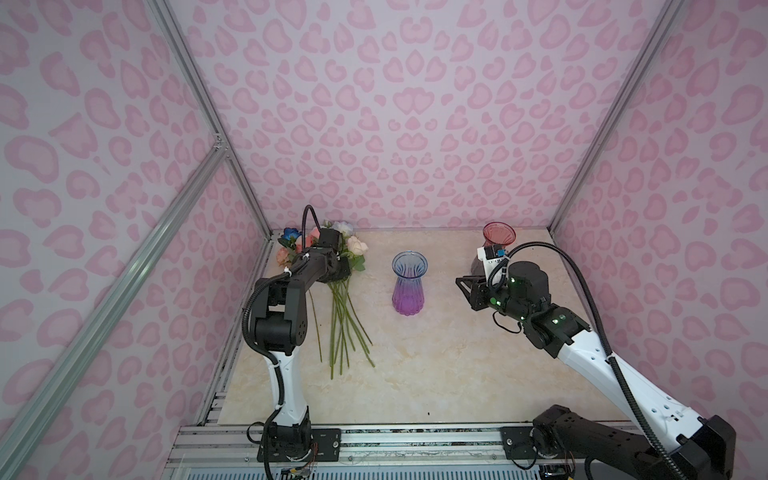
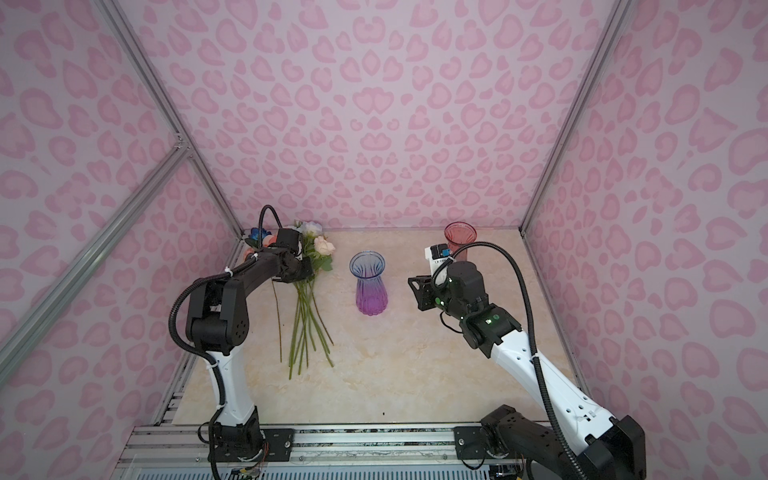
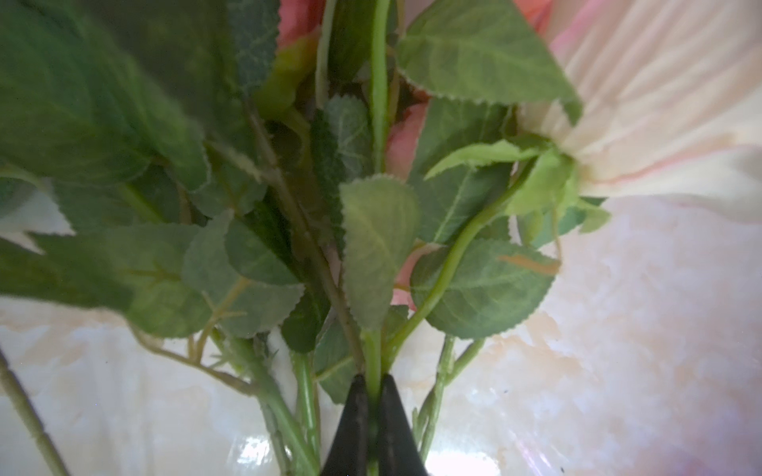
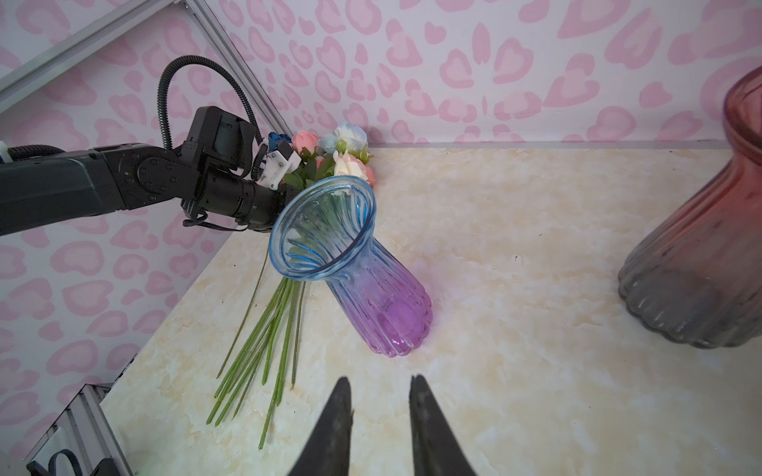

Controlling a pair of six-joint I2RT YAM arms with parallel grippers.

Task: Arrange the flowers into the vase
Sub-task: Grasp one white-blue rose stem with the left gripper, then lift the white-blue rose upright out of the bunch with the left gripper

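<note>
The flowers (image 1: 340, 307) lay in a loose bunch on the left side of the bench (image 1: 436, 365). Their heads were toward the back wall and their bare stems fanned toward the front, well apart from the blue-to-purple vase (image 1: 409, 286) standing upright near the middle.

They looked like artificial roses, so probably very light, with soft fabric petals and leaves on thin stems that would likely flex rather than snap. The heads would make each one top-heavy, so a hold on the bare stem just below the leaves seemed the sensible spot. The leaves overlapped thickly, so lifting one stem could well drag its neighbours along.

In the left wrist view the left claw (image 3: 373, 395) was pinched tight on a single green stem (image 3: 373, 354) just under the lowest leaves, with other stems close on either side. The right claw (image 4: 379, 383) hung empty above the bench with a modest gap between its tips, facing the vase.

The heads were mixed: dark blue (image 1: 291, 235), pale blue-white (image 1: 343, 227), cream (image 1: 357, 245) and coral pink (image 4: 304, 140), all above serrated green leaves. A second, red-tinted vase (image 1: 496, 239) stood at the back right, partly hidden behind the right arm.
</note>
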